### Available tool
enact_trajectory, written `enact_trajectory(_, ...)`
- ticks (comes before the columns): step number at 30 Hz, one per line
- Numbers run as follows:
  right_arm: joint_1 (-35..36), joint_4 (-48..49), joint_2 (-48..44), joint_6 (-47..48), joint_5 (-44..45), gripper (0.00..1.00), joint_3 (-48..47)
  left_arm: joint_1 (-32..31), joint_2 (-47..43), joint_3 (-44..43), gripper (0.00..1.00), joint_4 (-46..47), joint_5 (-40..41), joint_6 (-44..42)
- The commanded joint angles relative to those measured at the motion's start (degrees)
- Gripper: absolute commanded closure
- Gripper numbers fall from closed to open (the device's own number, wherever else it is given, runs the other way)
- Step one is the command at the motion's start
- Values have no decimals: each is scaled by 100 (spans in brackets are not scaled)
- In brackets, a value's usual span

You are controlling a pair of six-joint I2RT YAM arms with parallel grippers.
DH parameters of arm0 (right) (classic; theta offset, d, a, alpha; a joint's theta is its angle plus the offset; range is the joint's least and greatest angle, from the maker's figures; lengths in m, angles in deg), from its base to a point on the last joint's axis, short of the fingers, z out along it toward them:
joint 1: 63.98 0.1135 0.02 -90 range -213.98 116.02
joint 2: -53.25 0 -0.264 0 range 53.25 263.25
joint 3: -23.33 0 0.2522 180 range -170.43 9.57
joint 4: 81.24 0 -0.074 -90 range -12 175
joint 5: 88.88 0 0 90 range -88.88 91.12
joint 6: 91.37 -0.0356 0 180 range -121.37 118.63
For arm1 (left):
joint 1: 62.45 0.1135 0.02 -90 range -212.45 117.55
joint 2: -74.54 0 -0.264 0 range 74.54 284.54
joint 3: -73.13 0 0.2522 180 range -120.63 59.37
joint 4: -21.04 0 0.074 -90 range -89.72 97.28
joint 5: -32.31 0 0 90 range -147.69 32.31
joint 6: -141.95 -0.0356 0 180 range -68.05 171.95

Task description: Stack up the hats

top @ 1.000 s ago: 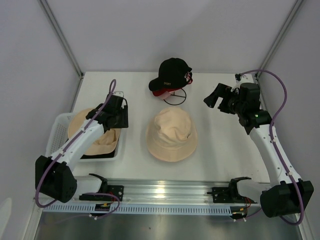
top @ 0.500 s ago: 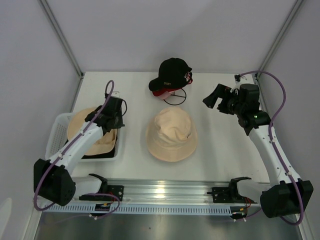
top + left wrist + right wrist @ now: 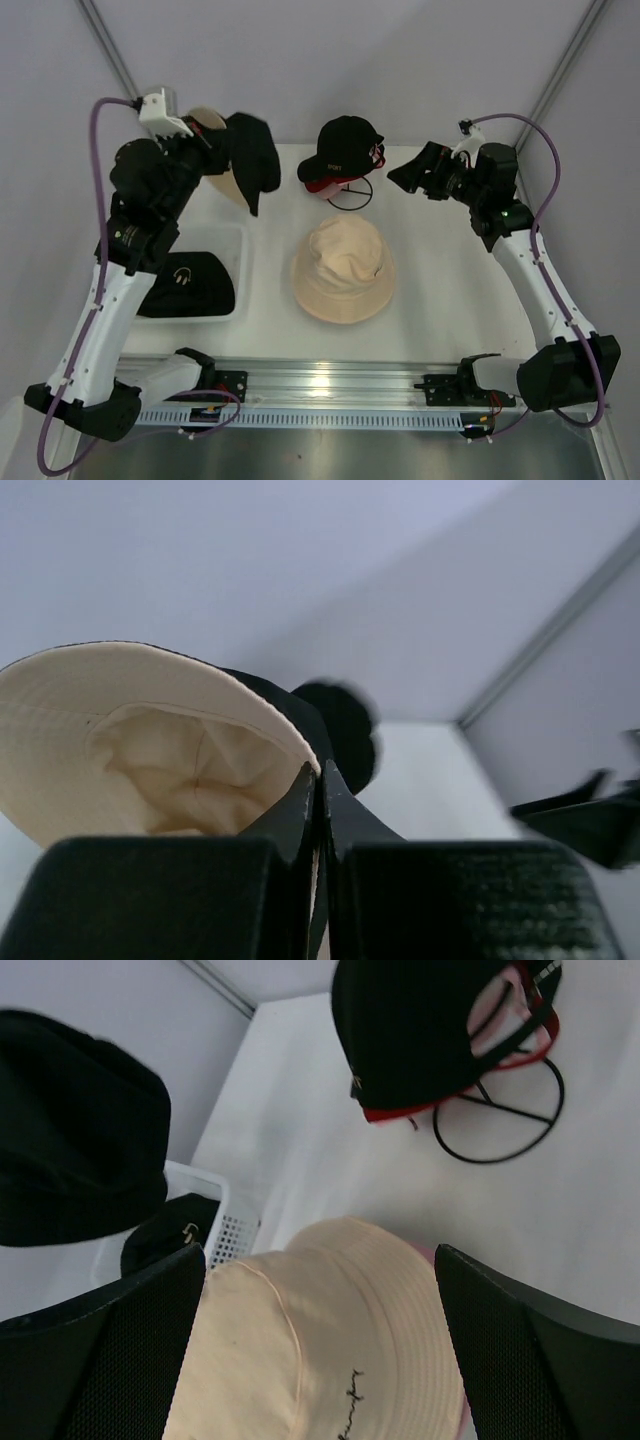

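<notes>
**Carry the hanging hat across and seat it crown over crown**

The left end effector (image 3: 320, 780) is clamped shut on the brim of a black-and-cream hat (image 3: 245, 155), held high above the rear left of the desk (image 3: 440, 290). The hat hangs limp, black outside and cream inside. I cannot tell whether it is one hat or two pinched together. The right end effector (image 3: 408, 172) stands wide open and empty, hovering over the right rear.

The likely target is the peach bucket hat (image 3: 342, 270), lying crown-up in the middle of the desk. To do this well, the carry should probably swing right and toward the near edge. It should pass clear of the baseball cap (image 3: 340, 145) just behind the target.

Since the fabric droops from one pinch point, it should be lowered slowly, opening downward, and centred on the peach crown before release. The free right arm could pull the brim straight if it lands folded.
</notes>
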Motion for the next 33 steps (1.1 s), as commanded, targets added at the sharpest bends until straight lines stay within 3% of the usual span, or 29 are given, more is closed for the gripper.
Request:
enact_trajectory(1, -7, 873, 162, -296, -407, 1, -354, -32, 132, -409, 99, 1908, -1508, 680)
enact_trajectory(4, -24, 1348, 259, -787, -512, 1, -249, -136, 631, -567, 99, 3073, -2170, 1663)
enact_trajectory(9, -103, 2236, 364, -1605, -521, 0, 14, -532, 1362, -717, 99, 4842, -2786, 2412)
enact_trajectory(13, -253, 2176, 75, -2063, -83, 1, 445, -1059, 2021, -1007, 99, 5346, -2990, 2984)
enact_trajectory(18, -569, 1799, -812, -2107, 567, 1, 1060, -1726, 2742, -1613, 99, 5496, -3130, 3011)
enact_trajectory(27, -921, 454, -2490, -1624, 1806, 0, 1114, -2229, 4148, -2097, 99, 6734, -3833, 4039)
enact_trajectory(29, -912, 392, -2694, -1484, 1939, 1, 1105, -2255, 4333, -2089, 99, 6736, -4078, 4109)
enact_trajectory(33, -930, 163, -2818, -1360, 1906, 1, 982, -2229, 3993, -907, 99, 7050, -4036, 4084)
